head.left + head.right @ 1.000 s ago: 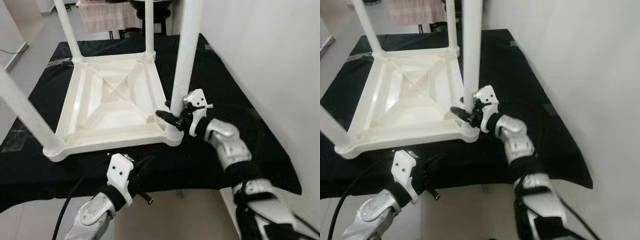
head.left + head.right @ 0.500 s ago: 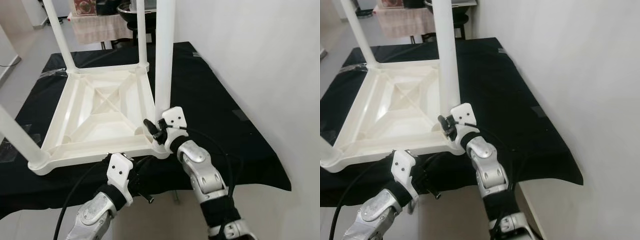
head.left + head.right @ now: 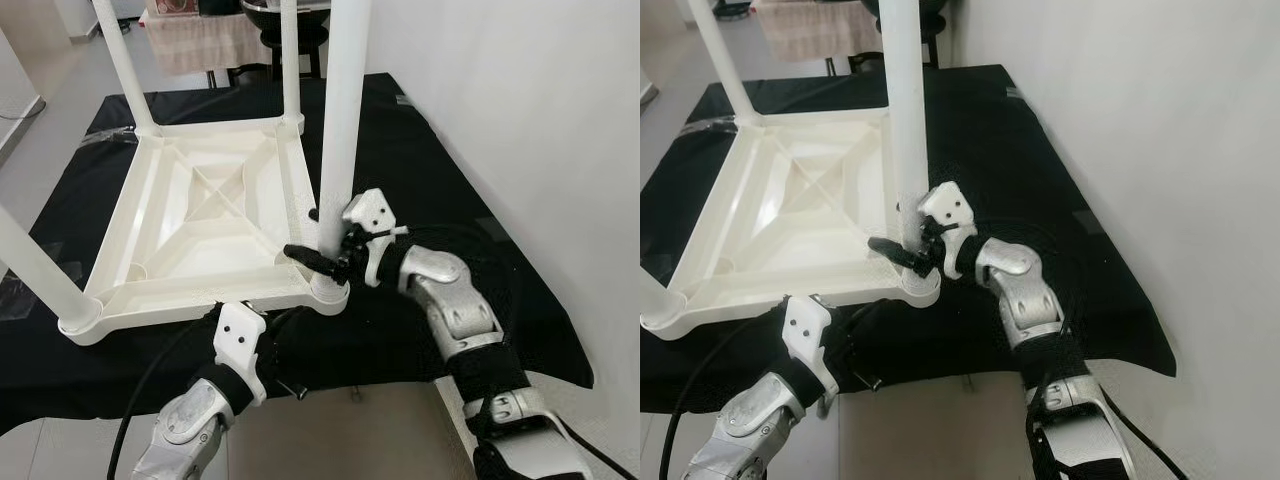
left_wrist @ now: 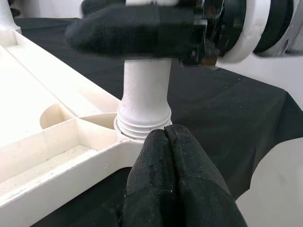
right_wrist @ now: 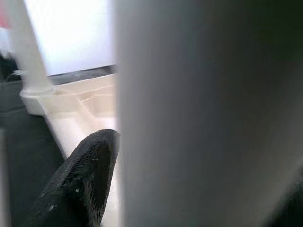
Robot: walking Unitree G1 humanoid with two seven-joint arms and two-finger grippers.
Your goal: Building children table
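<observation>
A white plastic children's table (image 3: pixel 215 215) lies upside down on a desk covered with a black cloth (image 3: pixel 430 170), its ribbed underside facing up. White legs stand upright from its corner sockets: a far left leg (image 3: pixel 125 65), a far right leg (image 3: pixel 291 60), a near left leg (image 3: pixel 30 265) and a near right leg (image 3: pixel 340 130). The right gripper (image 3: pixel 318 243) reaches in from the wall side and its fingers (image 3: pixel 308 256) close around the near right leg just above its socket; the left wrist view shows that leg's threaded base (image 4: pixel 143 125) seated in the corner socket. The left gripper (image 3: pixel 285 355) is above the desk's near edge, in front of the same corner, its fingers (image 4: pixel 173 189) pressed together and holding nothing. A white wall (image 3: pixel 520 110) runs along the desk's right side
</observation>
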